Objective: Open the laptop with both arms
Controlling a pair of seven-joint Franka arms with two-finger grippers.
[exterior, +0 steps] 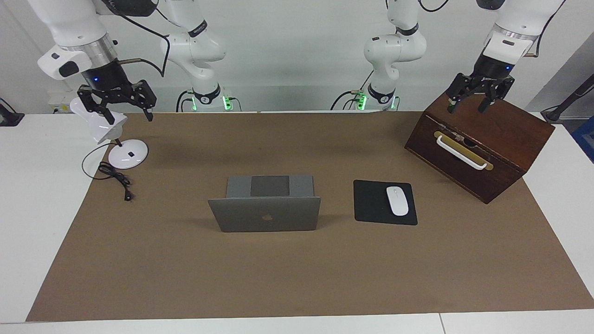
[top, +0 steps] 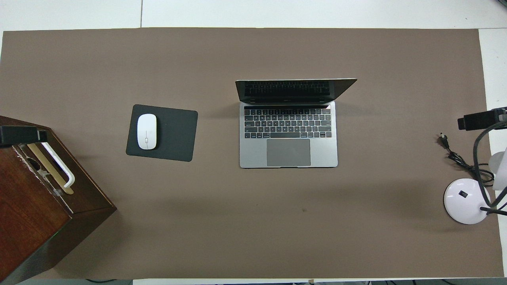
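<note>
Standing open at mid-bench on the brown mat, the laptop (exterior: 264, 208) with lid raised toward the side farther from the robots and keyboard facing them, mouse pad (exterior: 384, 202) and white mouse (exterior: 397, 201) just beside it toward the left arm's end; apparently done, so best left untouched. Hanging with fingers apart and empty over the wooden box (exterior: 482, 146), the left gripper (exterior: 478, 99); likewise spread and empty over the desk lamp (exterior: 116, 139) at the other end, the right gripper (exterior: 116, 104). Keeping both arms high and well apart from the lid, avoiding box handle, lamp and cable (exterior: 113, 178) on any retreat.
</note>
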